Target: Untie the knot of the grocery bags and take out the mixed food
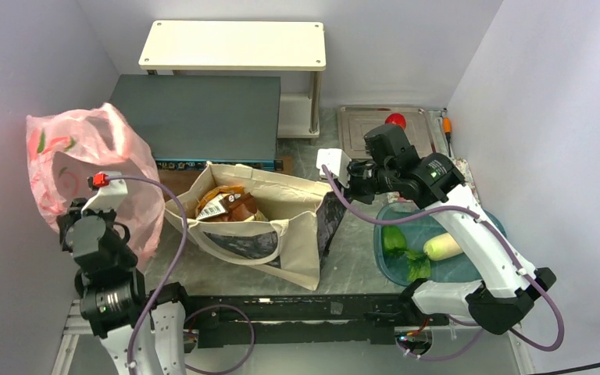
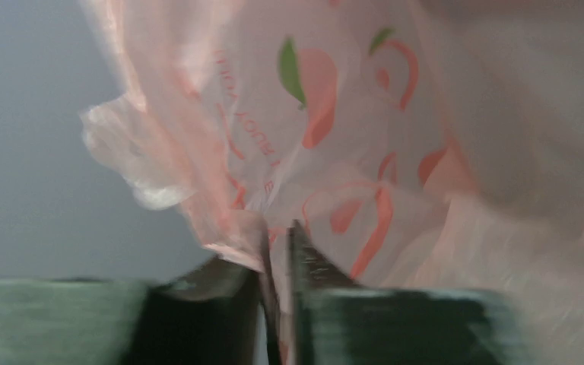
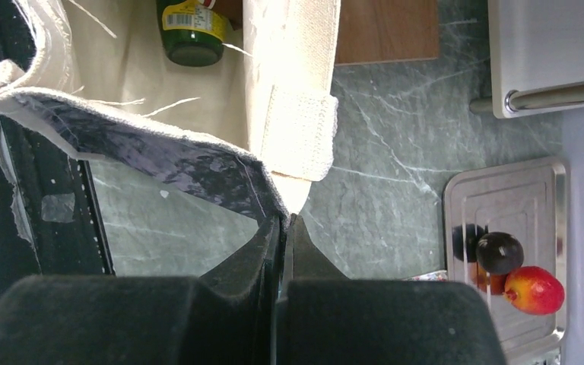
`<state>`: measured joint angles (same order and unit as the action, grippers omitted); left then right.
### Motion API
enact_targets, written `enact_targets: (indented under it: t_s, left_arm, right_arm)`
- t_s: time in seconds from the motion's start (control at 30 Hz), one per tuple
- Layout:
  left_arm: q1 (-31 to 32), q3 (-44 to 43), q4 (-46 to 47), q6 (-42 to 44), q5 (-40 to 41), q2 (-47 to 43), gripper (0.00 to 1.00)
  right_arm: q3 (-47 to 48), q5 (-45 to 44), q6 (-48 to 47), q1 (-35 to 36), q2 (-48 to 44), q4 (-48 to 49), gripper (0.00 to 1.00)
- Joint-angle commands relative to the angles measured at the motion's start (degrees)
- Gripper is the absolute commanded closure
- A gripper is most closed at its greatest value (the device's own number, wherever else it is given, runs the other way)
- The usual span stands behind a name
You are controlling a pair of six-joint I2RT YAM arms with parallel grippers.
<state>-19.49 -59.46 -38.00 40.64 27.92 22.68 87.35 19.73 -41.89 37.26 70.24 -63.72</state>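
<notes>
— Left hand (image 2: 277, 243), nearest the lens: gripping what?
— I saw it pinch the pink plastic bag (image 2: 334, 114) by the left wall (image 1: 16, 70); right hand (image 3: 286, 228) clenched the canvas tote (image 3: 289, 84) rim on the tabletop (image 3: 395, 152).

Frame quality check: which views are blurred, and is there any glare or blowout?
Left wrist: motion-blurred all over, pink bag print and fingers smeared. Right wrist: sharp; tote strap patch bright but not blown out, tray mirrors the fruit. Top external: sharp, even light, no hard glare.
</notes>
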Motion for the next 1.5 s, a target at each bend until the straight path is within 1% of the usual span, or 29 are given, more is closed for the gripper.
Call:
enact_targets:
  t_s: [0.0, 0.1, 0.2, 0.23, 0.27, 0.3, 0.37, 0.43, 0.47, 0.53, 0.57, 0.6, 0.63, 0.73, 0.8, 0.83, 0.9, 0.93, 0.97, 1.03, 1.07, 1.1, 1.13, 1.17, 1.27, 1.33, 1.4, 1.47]
  left_arm:
    - [-0.4, 1.8, -3.1, -4.2, 0.0, 1.4, 0.66]
    - [-0.4, -1.3, -6.9, -7.7, -2.4, 2.4, 0.47]
    - [-0.4, -6.9, -11.9, -11.5, -4.8, 5.5, 0.34]
    - [-0.3, -10.7, -15.0, -13.0, -6.2, 7.0, 0.30]
    - [-0.3, -12.7, -16.3, -14.2, -8.1, 8.5, 0.27]
    - [-0.4, -17.1, -19.2, -15.2, -10.3, 9.9, 0.23]
    - [-0.4, -24.0, -23.7, -15.4, -16.6, 12.6, 0.15]
    - [-0.4, -29.4, -26.7, -14.9, -20.5, 14.4, 0.02]
    - [-0.3, -31.2, -27.8, -14.9, -21.5, 14.9, 0.01]
    - [-0.4, -33.1, -30.0, -15.2, -21.6, 15.0, 0.01]
    - [-0.3, -33.0, -31.0, -15.4, -20.6, 14.6, 0.03]
    - [-0.4, -32.3, -32.0, -15.5, -19.3, 14.0, 0.08]
    - [-0.4, -31.1, -33.1, -15.6, -17.7, 12.7, 0.16]
    - [-0.4, -27.3, -36.7, -15.0, -13.4, 9.4, 0.53]
    - [-0.4, -25.6, -39.4, -14.8, -12.6, 7.1, 0.72]
    - [-0.3, -25.2, -40.8, -14.6, -13.0, 6.0, 0.77]
    - [-0.4, -25.1, -42.7, -14.0, -15.5, 4.0, 0.79]
    - [-0.3, -25.4, -43.4, -13.6, -16.9, 3.3, 0.76]
    - [-0.4, -26.1, -43.9, -13.3, -18.3, 2.6, 0.69]
    - [-0.4, -27.3, -44.3, -13.5, -21.8, 2.1, 0.48]
    - [-0.4, -28.8, -44.7, -14.1, -24.2, 2.5, 0.39]
    - [-0.4, -30.0, -44.7, -14.8, -26.6, 3.0, 0.32]
    - [-0.4, -31.5, -44.7, -15.4, -29.5, 3.6, 0.27]
    - [-0.3, -32.9, -44.6, -15.8, -32.7, 4.4, 0.21]
    - [-0.4, -35.9, -42.2, -17.1, -40.0, 7.1, 0.07]
    - [-0.4, -37.2, -40.4, -18.0, -44.1, 9.6, 0.01]
    - [-0.3, -38.3, -38.4, -18.7, -47.9, 12.5, 0.01]
    - [-0.4, -39.4, -36.6, -20.0, -51.4, 15.1, 0.01]
  right_arm:
    - [-1.4, -0.2, -2.7, -0.7, -2.0, 0.4, 1.00]
    - [-1.8, 0.1, -2.4, -0.8, -2.9, 0.1, 1.00]
    - [-2.7, 0.9, -2.2, -0.8, -4.4, 0.5, 1.00]
    - [-3.1, 0.8, -2.4, -0.7, -4.9, 0.6, 1.00]
    - [-3.3, 0.7, -2.4, -0.8, -5.1, 0.6, 1.00]
    - [-3.3, 0.6, -2.8, -0.8, -5.4, 0.3, 1.00]
    - [-3.6, 0.1, -3.8, -0.8, -6.0, -0.4, 1.00]
    - [-4.2, -0.4, -4.0, -0.9, -6.8, -0.3, 1.00]
    - [-4.5, -0.4, -4.0, -1.0, -7.1, -0.2, 1.00]
    - [-5.0, -0.2, -3.2, -0.9, -7.4, 0.6, 1.00]
    - [-5.0, -0.1, -2.7, -1.0, -7.4, 0.9, 1.00]
    - [-4.8, 0.1, -2.2, -1.0, -7.3, 1.2, 1.00]
    - [-4.2, 0.3, -1.7, -1.0, -7.1, 1.5, 1.00]
    - [-2.4, 1.9, -0.8, -1.0, -6.7, 2.0, 1.00]
    - [-1.3, 4.1, -0.7, -1.0, -6.7, 2.2, 1.00]
    - [-0.9, 5.3, -1.0, -1.0, -6.7, 2.1, 1.00]
    - [-0.5, 7.8, -1.7, -0.9, -6.8, 2.1, 1.00]
    - [-0.5, 8.5, -1.7, -1.0, -6.8, 2.3, 1.00]
    - [-0.5, 9.1, -1.7, -1.0, -6.7, 2.5, 0.93]
    - [0.4, 10.7, -1.0, -1.0, -6.5, 2.7, 0.65]
    - [1.1, 11.5, -0.1, -1.0, -6.3, 3.3, 0.52]
    - [2.0, 12.2, 1.6, -1.0, -6.1, 4.8, 0.40]
    - [3.2, 12.8, 3.7, -1.0, -5.8, 6.1, 0.32]
    - [4.7, 13.3, 6.0, -1.0, -5.3, 7.6, 0.26]
    - [11.1, 14.1, 14.1, -1.0, -3.0, 12.1, 0.22]
    - [13.6, 13.0, 18.7, -1.7, -1.2, 15.9, 0.22]
    - [14.2, 11.4, 22.6, -4.2, 1.3, 20.0, 0.24]
    - [14.0, 15.0, 25.1, -9.1, 4.0, 24.4, 0.26]
